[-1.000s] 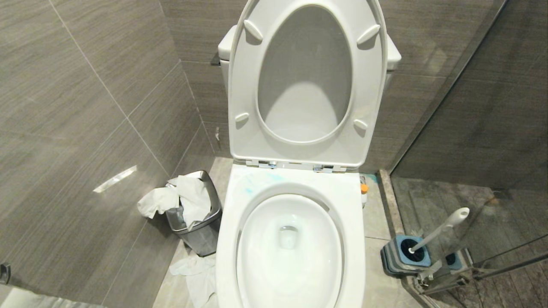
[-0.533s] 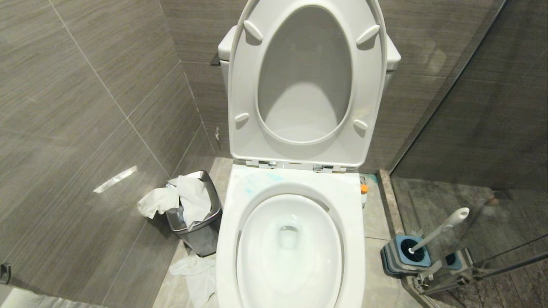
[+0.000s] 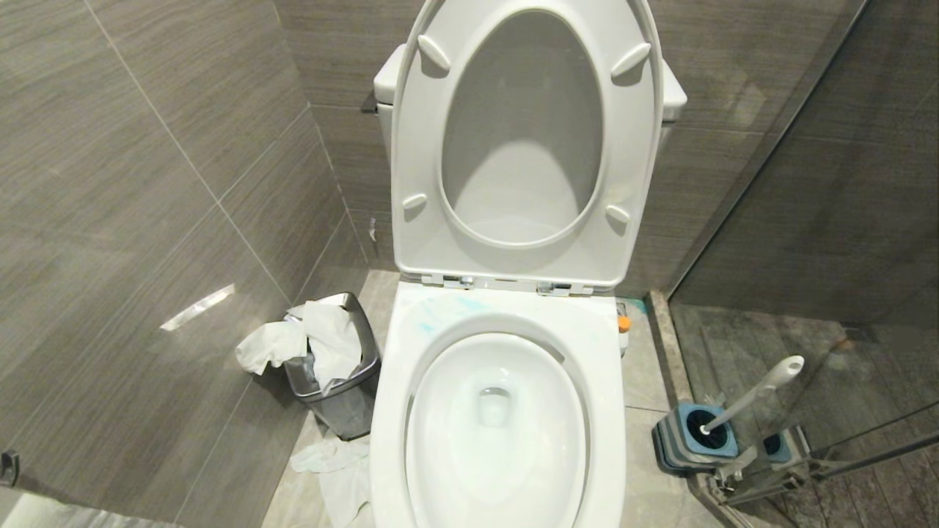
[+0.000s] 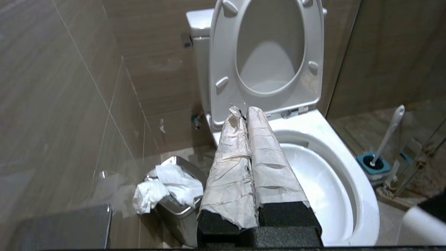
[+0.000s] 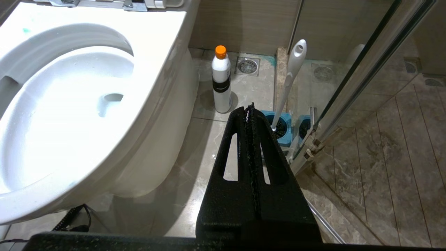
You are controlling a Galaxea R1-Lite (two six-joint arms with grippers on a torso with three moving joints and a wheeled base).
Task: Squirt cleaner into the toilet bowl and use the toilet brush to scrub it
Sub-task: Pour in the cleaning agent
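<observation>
Nothing has shifted across the head views; toilet brush (image 3: 748, 394) stands in its holder (image 3: 693, 438) right of the toilet bowl (image 3: 495, 433); both pincers, left pincer (image 4: 243, 111) and right pincer (image 5: 250, 108), are pressed together and empty; scrubbing not begun.

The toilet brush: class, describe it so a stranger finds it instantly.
Start at the white toilet bowl. On the floor to its right, by the glass shower screen, the toilet brush leans in a blue holder. Only it has a long slim white handle.
</observation>
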